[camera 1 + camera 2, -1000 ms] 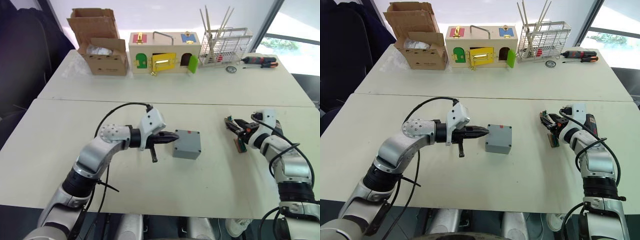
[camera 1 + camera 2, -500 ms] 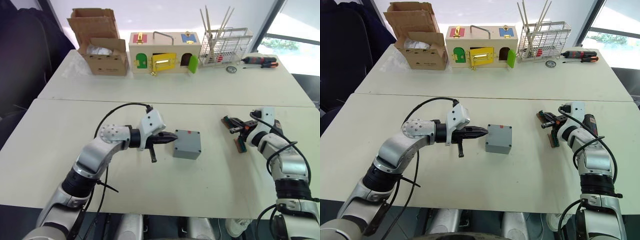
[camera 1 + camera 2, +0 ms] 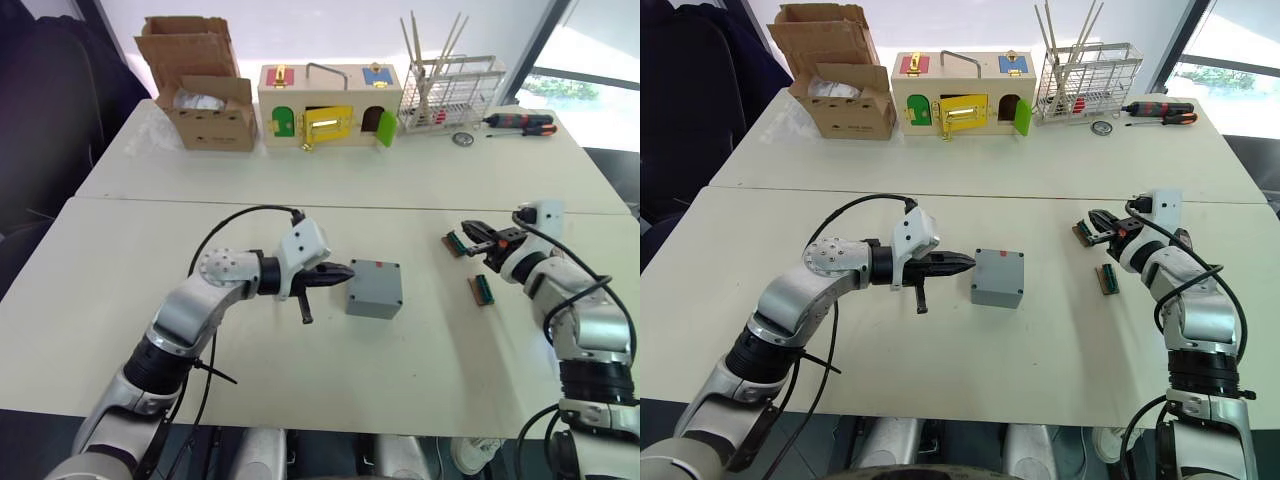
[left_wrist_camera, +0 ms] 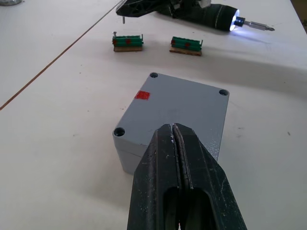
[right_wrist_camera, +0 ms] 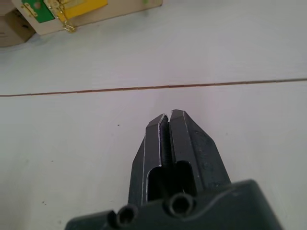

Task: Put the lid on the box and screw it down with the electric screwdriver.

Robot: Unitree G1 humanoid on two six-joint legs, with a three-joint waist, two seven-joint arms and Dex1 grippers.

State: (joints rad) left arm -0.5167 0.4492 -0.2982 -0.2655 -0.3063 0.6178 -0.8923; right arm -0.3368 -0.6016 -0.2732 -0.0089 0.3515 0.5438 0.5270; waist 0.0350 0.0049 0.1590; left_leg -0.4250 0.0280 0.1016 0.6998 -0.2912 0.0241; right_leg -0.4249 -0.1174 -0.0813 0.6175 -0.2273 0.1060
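Hidden or unclear: the electric screwdriver [image 4: 211, 14] shows in the left wrist view as a thick black cylinder with a lit tip and short metal bit; its rear end is covered by the right arm, and whether it lies on the table or is carried I cannot tell.
Lid: the lid [image 4: 177, 103] appears already seated on the box, a flat grey square with round screw holes at its corners; the holes look dark, so screws are hard to make out.
Box: the box [image 3: 375, 288] is matte grey plastic, cube-like, with a small red mark on top, at about the table's centre.
Left gripper: the left gripper [image 3: 347, 272] has its black fingers pressed together with nothing between them, tips just at the box's 9 o'clock side.
Right gripper: the right gripper [image 3: 1096, 223] has fingers closed together, empty, over the table at 3 o'clock from the box, well apart from it.
Small parts: two green terminal strips [image 4: 128, 41] with ribbed tops lie near the right gripper.
Table: the table [image 3: 420, 350] is smooth, pale, with a seam line across it.
Far edge, 12 o'clock: a cardboard box [image 3: 205, 85], a wooden latch box [image 3: 328, 105], a wire rack [image 3: 450, 92], slim hand screwdrivers [image 3: 520, 122].
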